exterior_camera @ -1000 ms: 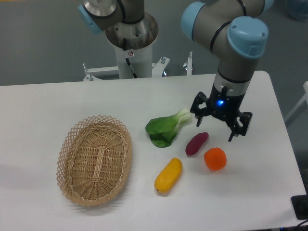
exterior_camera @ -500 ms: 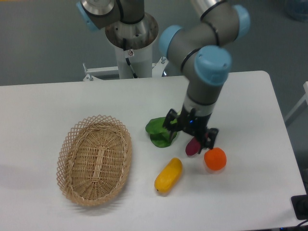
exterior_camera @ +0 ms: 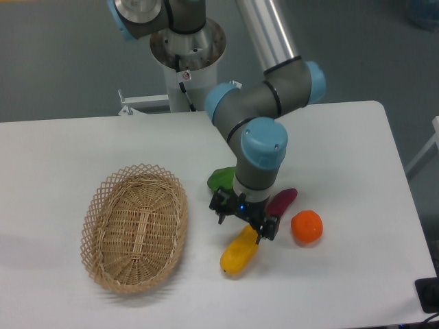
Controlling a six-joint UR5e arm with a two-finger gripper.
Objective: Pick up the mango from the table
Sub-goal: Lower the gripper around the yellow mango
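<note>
Gripper (exterior_camera: 244,221) of your arm is hanging right over the upper end of the smooth yellow-orange oval mango (exterior_camera: 238,252), black fingers spread apart and pinching nothing. You're seeing the mango lying on the white rounded-corner table (exterior_camera: 68,151), towards its near edge. Dark purple oblong sweet potato (exterior_camera: 282,200) and round orange fruit (exterior_camera: 306,227) are sitting just right of it, woven wicker basket (exterior_camera: 135,227) well to the left, leafy green vegetable (exterior_camera: 220,179) peeking out behind the wrist.
</note>
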